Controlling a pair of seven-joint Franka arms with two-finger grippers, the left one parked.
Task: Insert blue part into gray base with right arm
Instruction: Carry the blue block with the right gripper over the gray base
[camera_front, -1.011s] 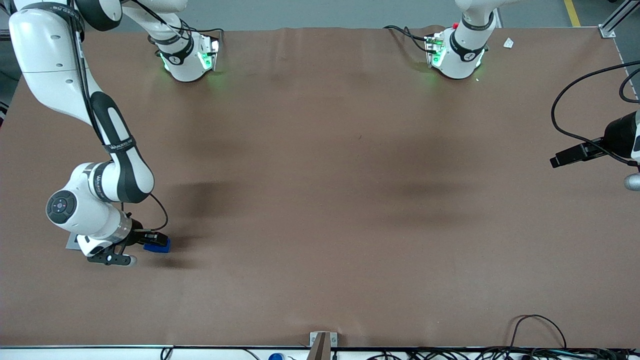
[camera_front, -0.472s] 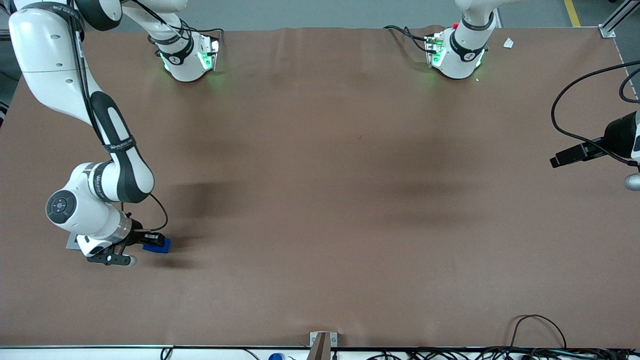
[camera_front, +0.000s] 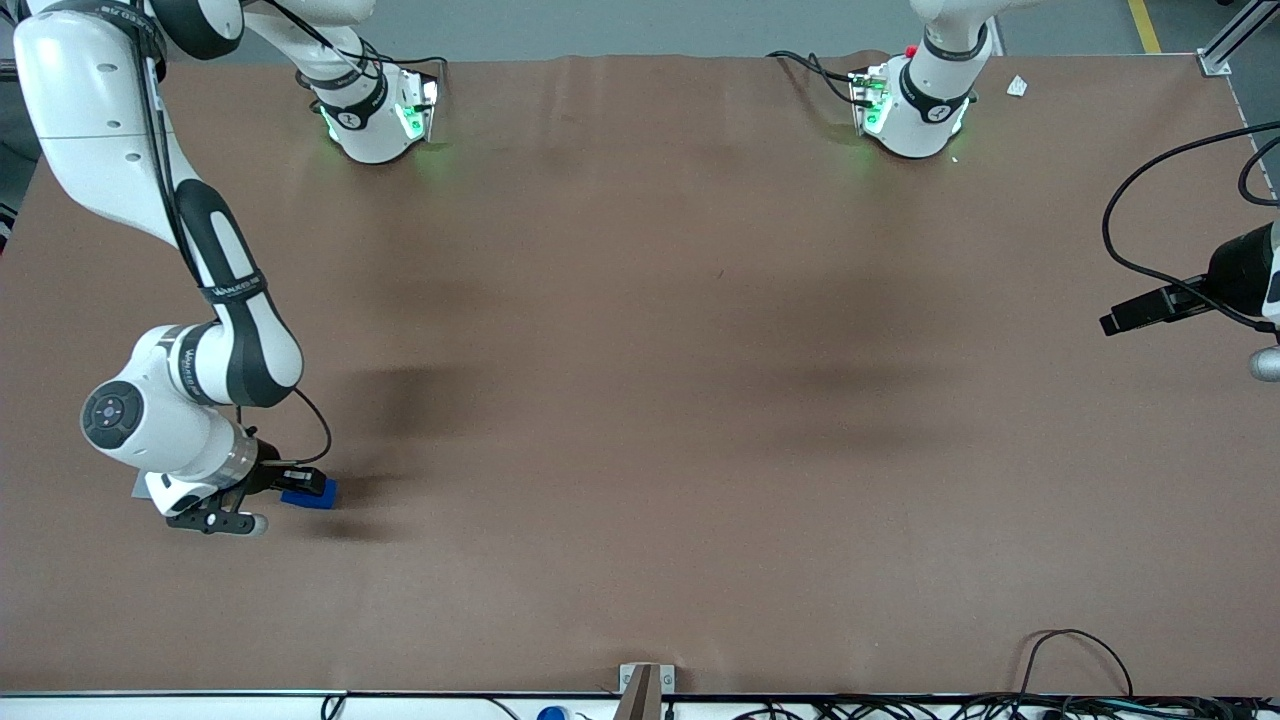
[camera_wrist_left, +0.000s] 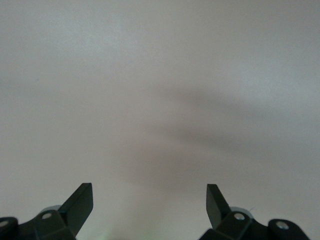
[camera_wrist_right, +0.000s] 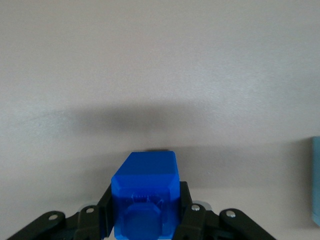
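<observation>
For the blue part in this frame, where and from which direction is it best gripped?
By its two flat side faces, from above, as the right arm's hand grips it now: the wrist view shows the fingers flanking the blue part closely, leaving its far end free. The front view shows both near the working arm's end of the table.

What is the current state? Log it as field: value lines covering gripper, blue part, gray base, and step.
gripper: right arm's gripper, low over the table at the working arm's end, shut on the blue part
blue part: clamped between the fingers
gray base: only a gray corner shows under the right arm
step: part grasped, insertion not yet done
</observation>
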